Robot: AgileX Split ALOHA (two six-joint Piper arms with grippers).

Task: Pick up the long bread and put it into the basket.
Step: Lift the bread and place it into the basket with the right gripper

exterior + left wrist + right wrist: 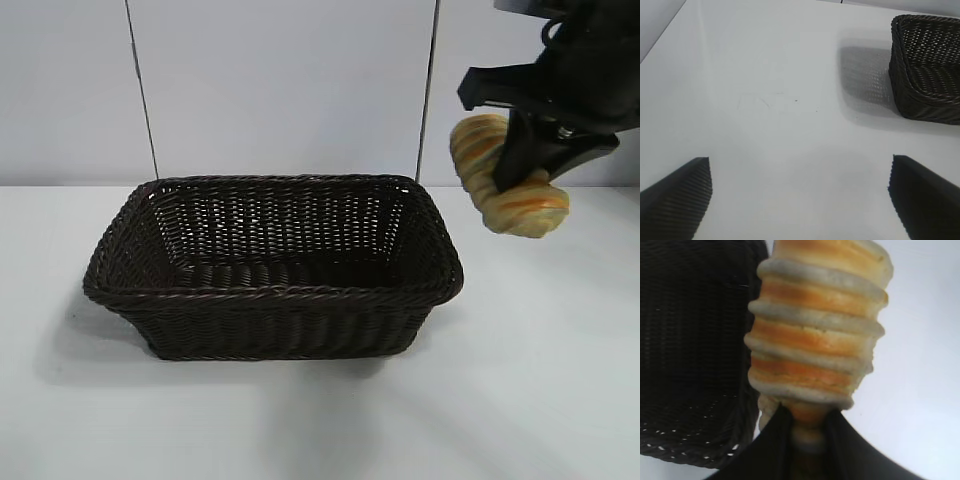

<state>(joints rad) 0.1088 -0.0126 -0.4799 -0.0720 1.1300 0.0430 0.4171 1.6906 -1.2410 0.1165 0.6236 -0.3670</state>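
Golden long bread (505, 185) clamped in right tool (525, 160)

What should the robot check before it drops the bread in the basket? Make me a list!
1. Bread held firmly: ok. The right gripper is shut on the long bread, gripped around its middle.
2. Bread lifted off the table: ok. It hangs in the air, above the level of the basket rim.
3. Bread over the basket: not ok. It is still out past the basket's right end, so it must move across first.
4. Room inside the basket: ok. Nothing shows inside it.
5. Left gripper out of the way: ok. It is open above bare table, beside the basket.
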